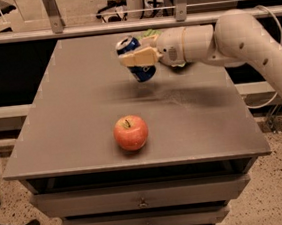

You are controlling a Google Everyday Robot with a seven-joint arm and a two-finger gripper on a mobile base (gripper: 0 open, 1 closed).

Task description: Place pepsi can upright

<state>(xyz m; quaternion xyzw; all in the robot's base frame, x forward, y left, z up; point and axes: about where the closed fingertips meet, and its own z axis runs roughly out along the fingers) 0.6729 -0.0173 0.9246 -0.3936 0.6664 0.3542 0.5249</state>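
The pepsi can [134,58], dark blue with a silver top, is held in my gripper [136,58] above the back middle of the grey table [81,116]. The can stands nearly upright, its silver top tilted a little toward the back left, and it hangs clear of the tabletop with a shadow under it. The beige fingers [138,59] are shut across the can's middle. My white arm [234,39] reaches in from the right.
A red apple [131,132] sits on the table near the front middle. A green snack bag [149,33] lies at the back, mostly hidden behind my arm. Drawers [140,201] are below the tabletop. A railing runs behind the table.
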